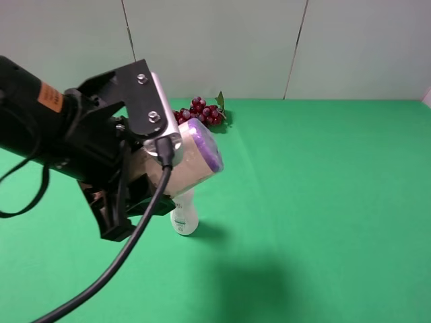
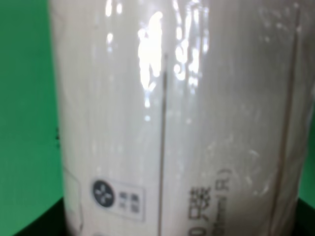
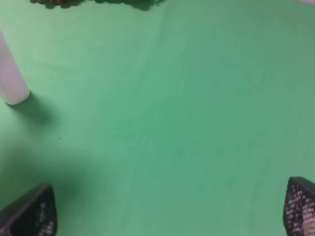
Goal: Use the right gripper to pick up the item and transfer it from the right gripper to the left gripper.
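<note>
Off the table (image 1: 323,202), the item (image 1: 200,156) tight between left gripper (image 1: 163,176) jaws; right gripper (image 3: 165,211) jaws wide.

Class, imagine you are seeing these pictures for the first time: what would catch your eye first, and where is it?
First, the left gripper, big in the left foreground of the high view, holds the cream canister tilted, purple lid outward, above the green cloth. Below it stands a small white bottle, with dark red grapes at the back edge. The right gripper hangs open and empty over the cloth.
</note>
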Tool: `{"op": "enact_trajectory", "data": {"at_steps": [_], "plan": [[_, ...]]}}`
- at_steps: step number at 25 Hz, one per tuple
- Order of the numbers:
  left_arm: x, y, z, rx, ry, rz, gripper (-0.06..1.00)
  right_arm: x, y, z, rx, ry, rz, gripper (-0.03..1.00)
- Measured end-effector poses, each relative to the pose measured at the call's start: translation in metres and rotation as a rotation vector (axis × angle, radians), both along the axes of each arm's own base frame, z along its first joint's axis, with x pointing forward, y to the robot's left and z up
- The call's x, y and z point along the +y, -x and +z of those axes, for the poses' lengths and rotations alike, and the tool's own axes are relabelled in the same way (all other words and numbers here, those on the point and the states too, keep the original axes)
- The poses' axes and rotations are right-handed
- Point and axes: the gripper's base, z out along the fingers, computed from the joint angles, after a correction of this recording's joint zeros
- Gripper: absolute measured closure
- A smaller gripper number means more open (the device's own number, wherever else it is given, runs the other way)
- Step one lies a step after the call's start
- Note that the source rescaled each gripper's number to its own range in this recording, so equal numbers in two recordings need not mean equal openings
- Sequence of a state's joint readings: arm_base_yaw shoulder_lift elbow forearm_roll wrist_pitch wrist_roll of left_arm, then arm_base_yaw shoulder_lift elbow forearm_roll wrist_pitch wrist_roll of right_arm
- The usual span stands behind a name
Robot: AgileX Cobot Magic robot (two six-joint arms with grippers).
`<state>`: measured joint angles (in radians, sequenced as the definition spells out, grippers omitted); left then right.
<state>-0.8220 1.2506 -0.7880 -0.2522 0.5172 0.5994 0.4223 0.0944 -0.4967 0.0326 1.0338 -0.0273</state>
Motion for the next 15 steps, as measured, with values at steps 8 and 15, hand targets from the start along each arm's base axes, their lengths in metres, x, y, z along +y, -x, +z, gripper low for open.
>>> {"op": "enact_trajectory", "data": {"at_steps": [8, 15], "plan": [[0.026, 0.011, 0.015, 0.022, -0.072, 0.151, 0.94, 0.000, 0.000, 0.000, 0.000, -0.001, 0.000, -0.03], [0.049, 0.016, 0.019, 0.064, -0.173, 0.394, 0.94, -0.002, 0.003, 0.000, -0.023, -0.012, -0.128, -0.03]]}}
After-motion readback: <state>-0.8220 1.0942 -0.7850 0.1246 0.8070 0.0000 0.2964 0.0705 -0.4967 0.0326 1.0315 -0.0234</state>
